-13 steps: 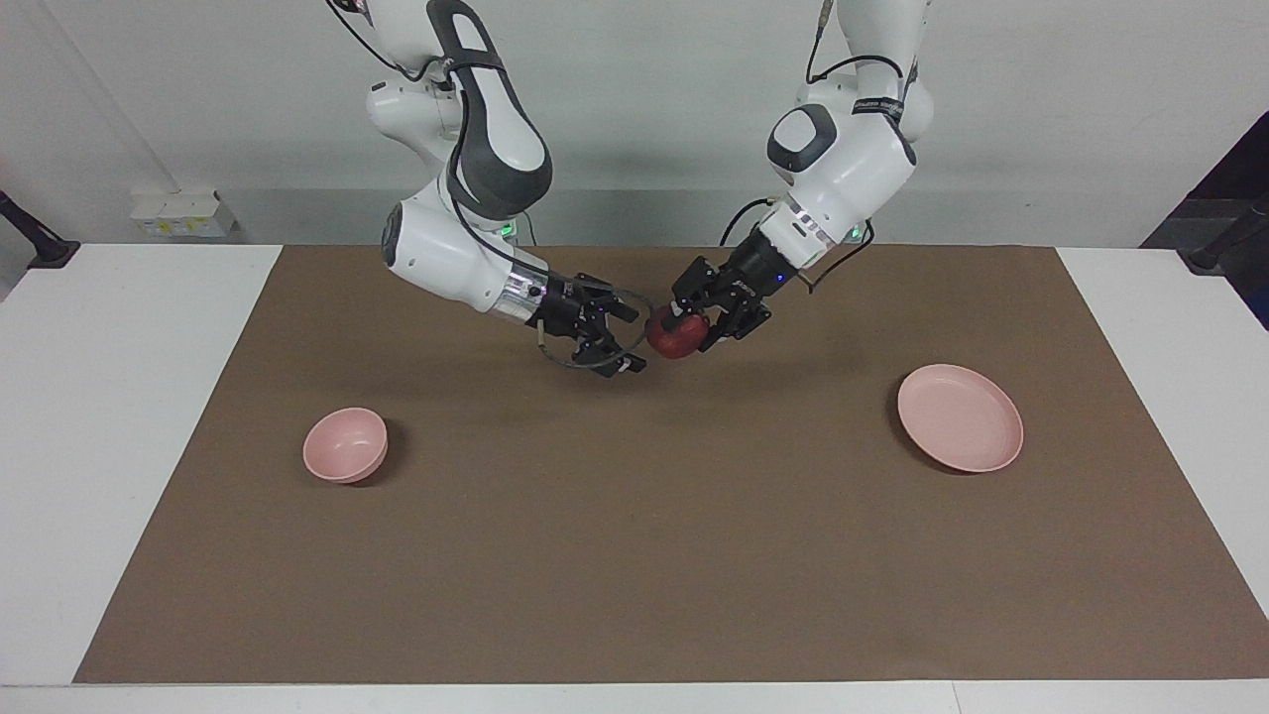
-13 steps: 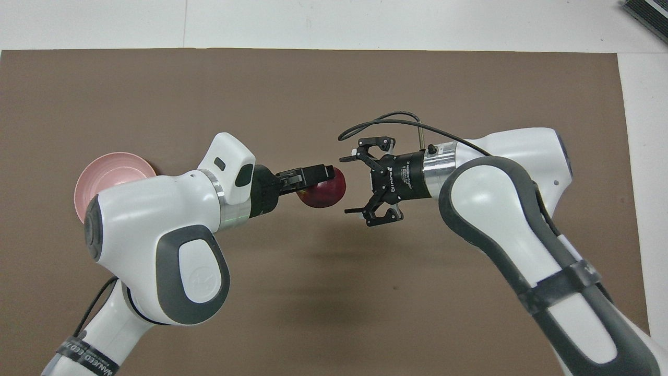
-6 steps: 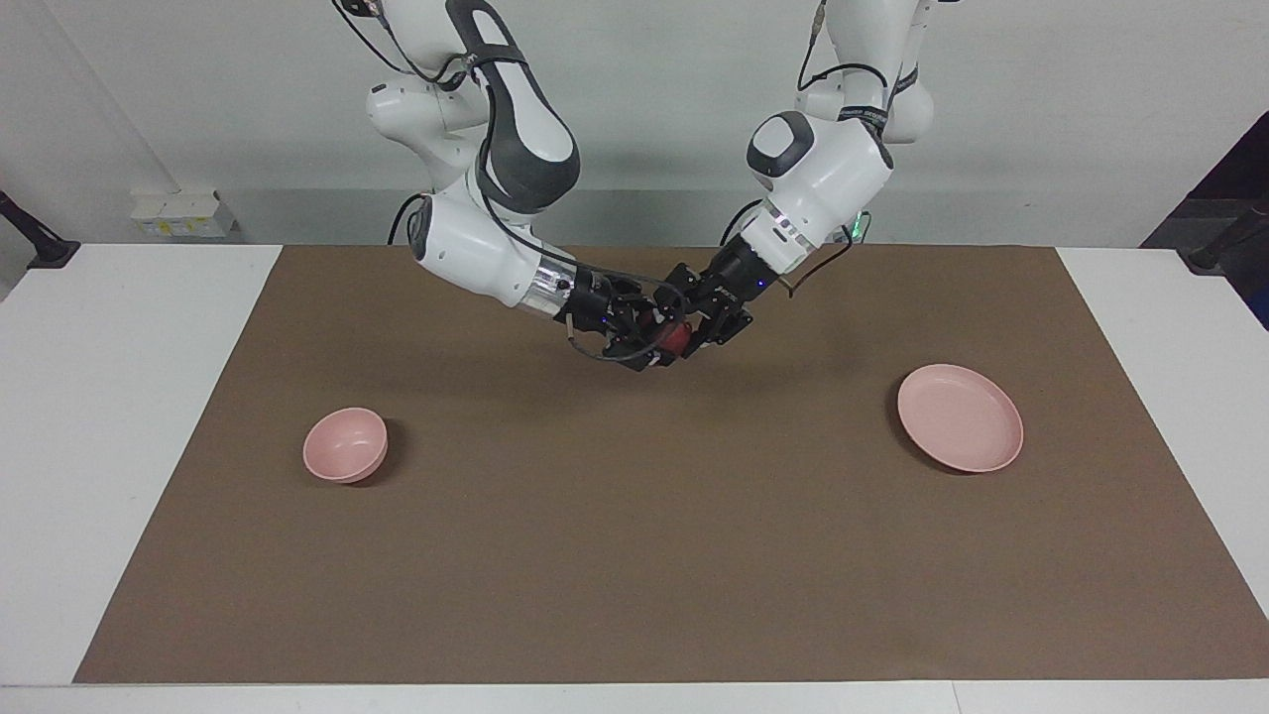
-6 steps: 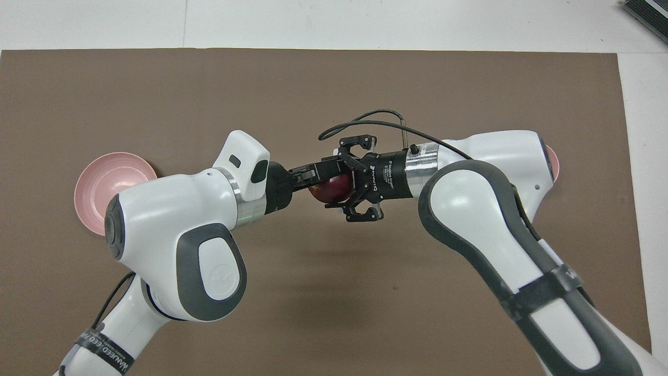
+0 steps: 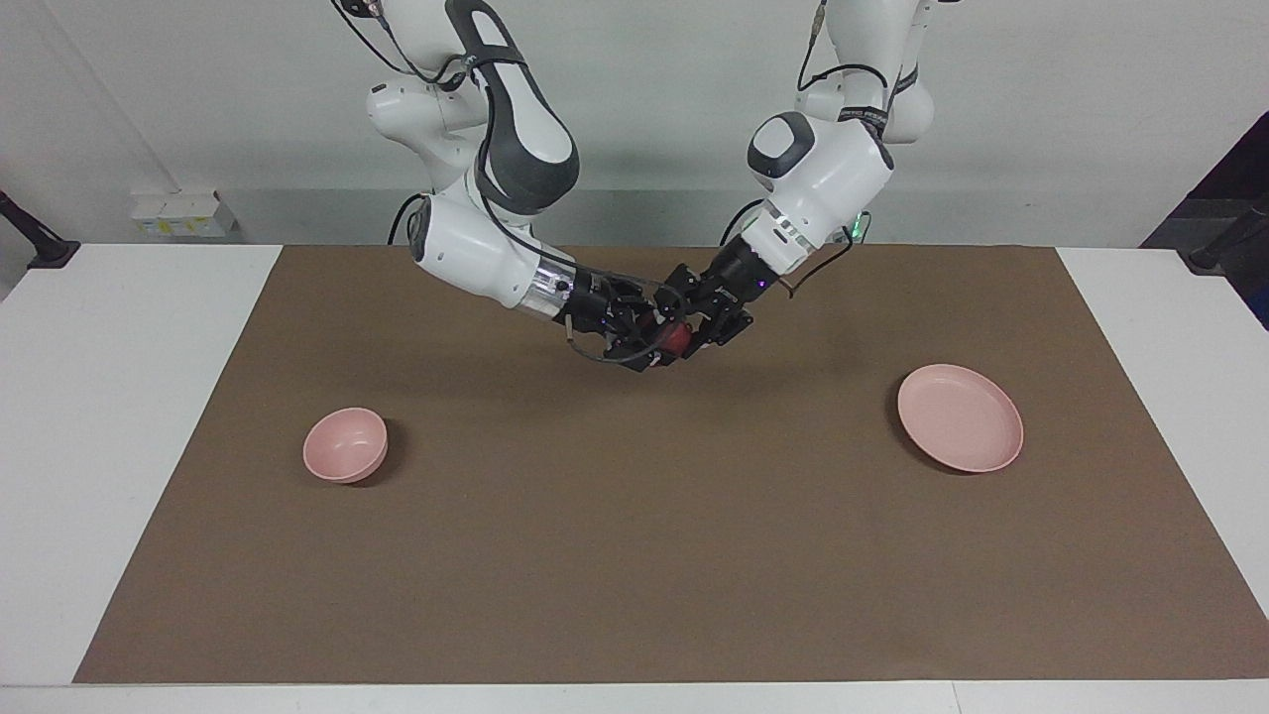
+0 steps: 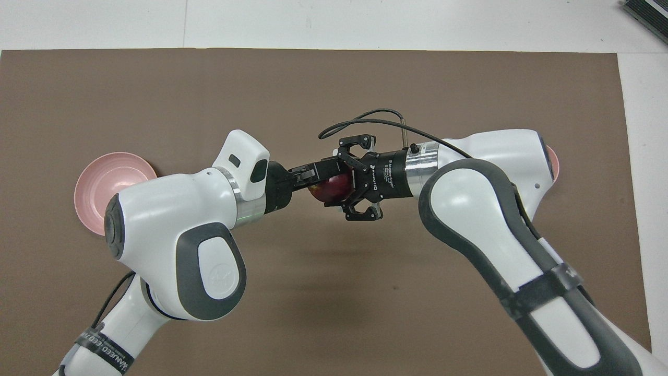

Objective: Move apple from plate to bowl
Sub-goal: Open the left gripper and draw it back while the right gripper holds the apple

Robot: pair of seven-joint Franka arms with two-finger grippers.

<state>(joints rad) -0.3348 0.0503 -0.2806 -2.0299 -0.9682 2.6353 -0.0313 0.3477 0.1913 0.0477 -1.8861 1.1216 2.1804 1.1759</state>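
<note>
The dark red apple hangs in the air over the middle of the brown mat. My left gripper is shut on it. My right gripper meets it from the bowl's side, closed on it, with one finger on either side of the apple. The pale pink plate lies empty toward the left arm's end of the table. The pink bowl stands empty toward the right arm's end. In the overhead view only a sliver of the bowl shows past my right arm.
A brown mat covers most of the white table. A white socket box sits by the wall past the right arm's end.
My right gripper has moved in from beside the apple until its fingers stand around it. My left gripper has shifted slightly toward it with the apple. Little has changed in the last half second.
</note>
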